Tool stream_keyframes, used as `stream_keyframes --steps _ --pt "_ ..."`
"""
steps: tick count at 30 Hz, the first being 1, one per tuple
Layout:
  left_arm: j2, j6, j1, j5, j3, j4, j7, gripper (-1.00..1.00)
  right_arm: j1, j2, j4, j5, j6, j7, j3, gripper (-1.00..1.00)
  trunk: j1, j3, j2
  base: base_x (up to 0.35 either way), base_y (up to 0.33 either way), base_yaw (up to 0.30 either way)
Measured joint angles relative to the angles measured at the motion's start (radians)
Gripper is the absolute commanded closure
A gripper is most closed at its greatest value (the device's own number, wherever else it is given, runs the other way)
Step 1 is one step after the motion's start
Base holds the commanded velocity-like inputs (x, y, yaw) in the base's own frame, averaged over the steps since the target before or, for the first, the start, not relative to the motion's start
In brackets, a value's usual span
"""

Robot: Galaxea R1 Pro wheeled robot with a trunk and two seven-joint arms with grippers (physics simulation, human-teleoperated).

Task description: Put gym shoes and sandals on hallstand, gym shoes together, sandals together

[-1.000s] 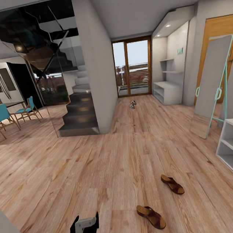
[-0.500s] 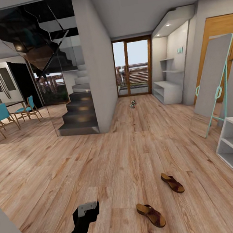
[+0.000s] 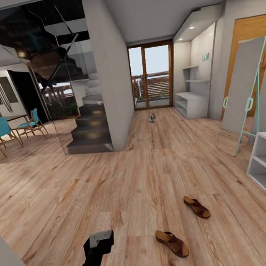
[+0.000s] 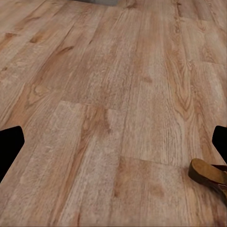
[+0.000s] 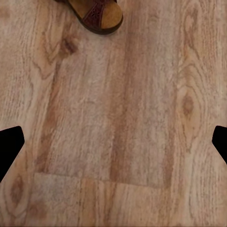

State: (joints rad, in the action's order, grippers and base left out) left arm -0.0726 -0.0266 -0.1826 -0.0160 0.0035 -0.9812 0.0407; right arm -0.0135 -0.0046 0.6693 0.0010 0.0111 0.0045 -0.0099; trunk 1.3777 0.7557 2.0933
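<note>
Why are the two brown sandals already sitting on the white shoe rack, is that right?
Not quite. The head view shows both brown sandals, one nearer and one a bit farther, lying on the wood-plank floor, not on the white shoe rack. They are brown, and there are two.

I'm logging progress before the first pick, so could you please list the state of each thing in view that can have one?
Near sandal: flat on the corridor floor, unheld.
Far sandal: on the floor, apart from the near one, unheld.
Gym shoes: on the floor far down the corridor, close together.
Hallstand: no shoes visible on it.
Left gripper: jaws open, empty.
Right gripper: jaws open, empty.
</note>
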Motion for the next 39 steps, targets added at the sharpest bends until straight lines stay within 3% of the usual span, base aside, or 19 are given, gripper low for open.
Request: stream_keyframes --steps 21,39 --pt "-0.001 0.0 -0.001 -0.001 -0.002 0.001 -0.002 -1.0 0.0 0.001 0.0 0.002 0.0 -0.002 0.003 -1.0 0.081 0.044 0.147 0.0 0.0 0.0" --pt "-0.004 0.001 -0.001 -0.002 -0.003 0.001 -0.002 -1.0 0.0 0.001 -0.001 0.002 0.0 -0.002 0.003 -1.0 0.08 0.015 0.147 0.046 0.0 0.0"
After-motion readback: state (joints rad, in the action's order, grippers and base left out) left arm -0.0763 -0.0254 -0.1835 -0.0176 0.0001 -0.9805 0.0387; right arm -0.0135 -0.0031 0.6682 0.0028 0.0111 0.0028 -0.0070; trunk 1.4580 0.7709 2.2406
